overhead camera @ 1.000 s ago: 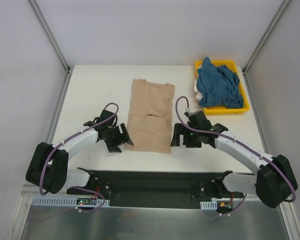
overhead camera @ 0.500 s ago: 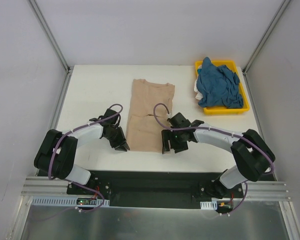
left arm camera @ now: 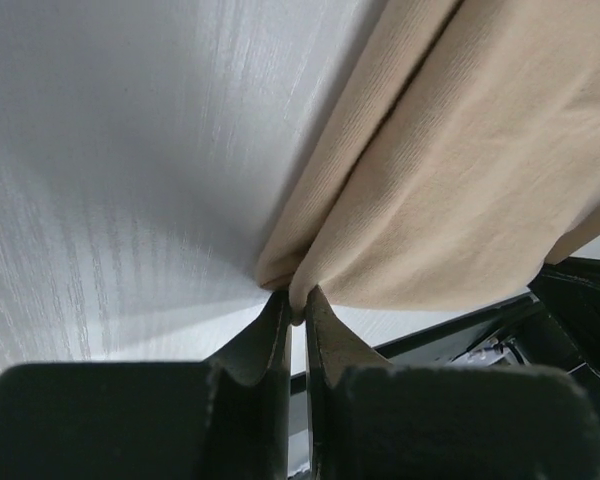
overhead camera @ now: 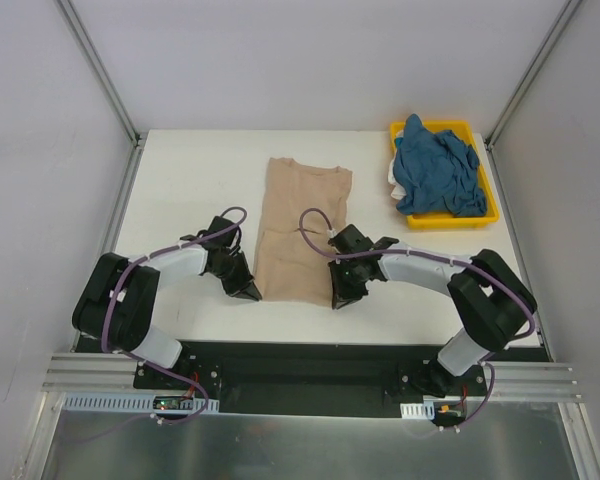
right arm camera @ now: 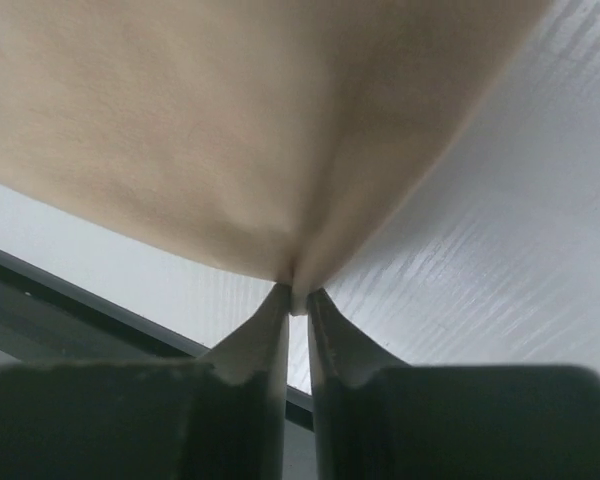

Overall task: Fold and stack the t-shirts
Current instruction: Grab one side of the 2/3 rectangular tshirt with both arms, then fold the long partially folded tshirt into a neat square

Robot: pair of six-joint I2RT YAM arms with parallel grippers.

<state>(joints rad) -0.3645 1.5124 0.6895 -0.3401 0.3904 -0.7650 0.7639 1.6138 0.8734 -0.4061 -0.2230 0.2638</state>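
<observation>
A tan-beige t-shirt lies lengthwise in the middle of the white table, folded into a narrow strip. My left gripper is shut on its near left corner; the left wrist view shows the cloth pinched between the fingertips. At the near right corner my right gripper is shut on the hem, the fabric bunching into its tips. A teal-blue t-shirt sits crumpled in the tray at the back right.
The yellow plastic tray stands at the table's back right corner, with something white under the blue shirt. Grey walls and metal posts close in the table on three sides. The black base rail runs along the near edge.
Both grippers moved inward to the tan shirt's near corners and went from open to shut on the fabric. The shirt's near hem has drawn in slightly narrower.
</observation>
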